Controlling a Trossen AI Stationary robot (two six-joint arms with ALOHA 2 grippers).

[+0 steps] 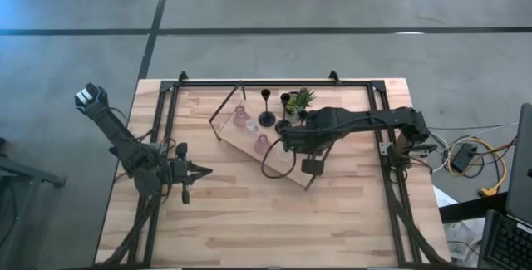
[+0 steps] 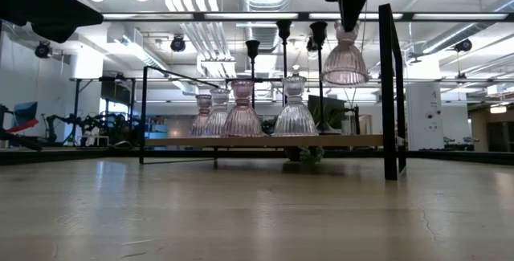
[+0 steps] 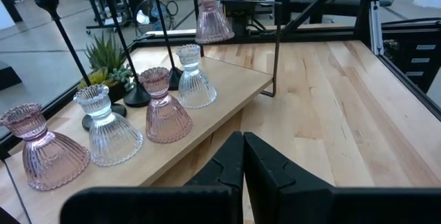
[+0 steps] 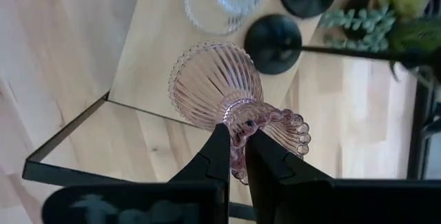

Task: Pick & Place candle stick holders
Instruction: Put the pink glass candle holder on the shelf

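My right gripper hangs over the wooden board, shut on a pink ribbed glass candle holder, which the low view shows raised above the board. Several more glass holders, pink and clear, stand on their flared bases in a row on the board. Three slim black holders stand on round bases behind them. My left gripper is shut and empty over the table's left part. My right gripper pinches the pink holder's small top cup at its beaded rim between its two fingers; one finger seems to sit in the cup's mouth, the other outside. The fingers come from above, pointing down. The holder hangs below them, slightly tilted, flared base down, clear of the board.
A small green potted plant stands at the board's far end beside the black holders. The board has dark metal handles at its ends. A black metal frame runs along the table's edges. Bare wooden tabletop lies toward the near edge.
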